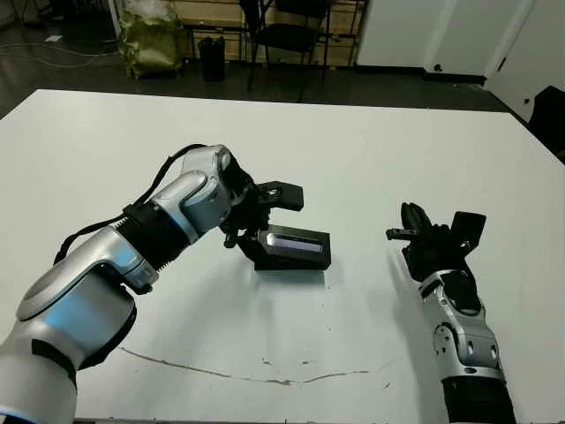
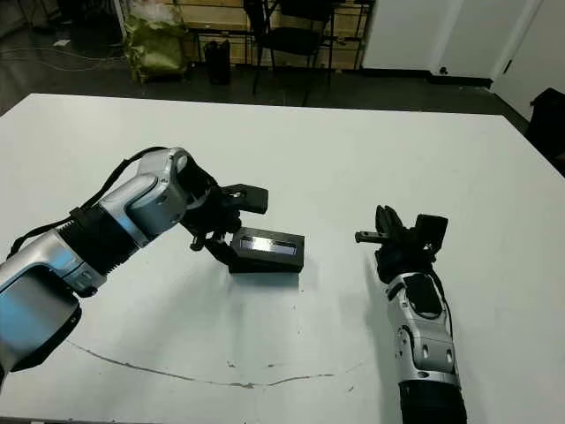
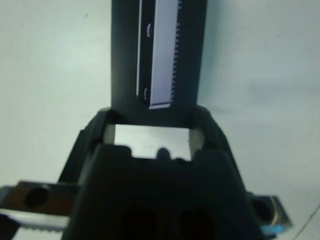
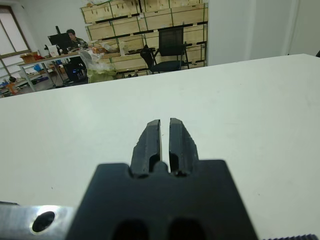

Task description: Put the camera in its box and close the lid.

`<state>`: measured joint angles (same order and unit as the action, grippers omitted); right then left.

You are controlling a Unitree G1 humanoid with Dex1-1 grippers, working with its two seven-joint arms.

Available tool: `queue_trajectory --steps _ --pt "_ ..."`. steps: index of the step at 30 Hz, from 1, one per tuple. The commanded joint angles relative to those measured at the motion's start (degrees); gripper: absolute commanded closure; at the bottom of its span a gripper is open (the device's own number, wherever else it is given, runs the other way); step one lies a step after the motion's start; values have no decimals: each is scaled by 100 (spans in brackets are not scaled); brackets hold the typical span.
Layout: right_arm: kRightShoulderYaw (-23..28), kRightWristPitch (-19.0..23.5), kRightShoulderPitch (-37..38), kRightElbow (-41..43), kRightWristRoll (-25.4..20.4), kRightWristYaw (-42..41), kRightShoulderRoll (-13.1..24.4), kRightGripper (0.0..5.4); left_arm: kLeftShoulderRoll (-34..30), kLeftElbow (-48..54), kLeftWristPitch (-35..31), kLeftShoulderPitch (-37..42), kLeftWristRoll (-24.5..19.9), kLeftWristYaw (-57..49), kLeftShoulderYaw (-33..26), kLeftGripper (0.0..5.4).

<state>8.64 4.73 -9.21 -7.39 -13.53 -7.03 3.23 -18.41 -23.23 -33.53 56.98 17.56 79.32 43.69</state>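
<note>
The lid [image 1: 296, 243], black with a glossy pale strip, lies over the black box [image 1: 296, 263] in the middle of the table. My left gripper [image 1: 251, 237] is at the lid's left end. In the left wrist view its fingers [image 3: 97, 132] press both long edges of the lid [image 3: 160, 55], and the white table top shows just under that end. The camera is hidden. My right gripper [image 1: 410, 219] hovers low over bare table to the right of the box, apart from it, with its fingers [image 4: 150, 140] shut on nothing.
A thin dark line [image 1: 221, 371] runs across the table near its front edge. Beyond the far edge stand a chair [image 1: 291, 35] and a green bag [image 1: 150, 40]. A person [image 4: 71, 36] sits at a distant desk.
</note>
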Motion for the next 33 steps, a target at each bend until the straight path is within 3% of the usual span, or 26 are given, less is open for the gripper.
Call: queue_trajectory --steps 1,7,13,20,23,33 --pt "42 88 84 -63 -1 -1 34 540 -93 -61 -27 -119 95 -70 22 298" --pt "-6 151 121 82 60 38 49 540 -7 -298 -390 -86 17 -78 -87 314" --pt "56 -280 68 -276 -16 -257 106 540 40 -497 -600 -77 35 -138 -89 314" --pt "103 -319 65 -284 -73 -399 133 540 27 -601 -828 -228 -13 -281 -194 314" --pt "113 -506 48 -392 -49 -497 152 540 -4 -685 -568 -314 -21 -331 -167 314" --pt "60 -212 101 -80 5 -279 110 540 30 -720 -525 -322 -2 -380 -120 314"
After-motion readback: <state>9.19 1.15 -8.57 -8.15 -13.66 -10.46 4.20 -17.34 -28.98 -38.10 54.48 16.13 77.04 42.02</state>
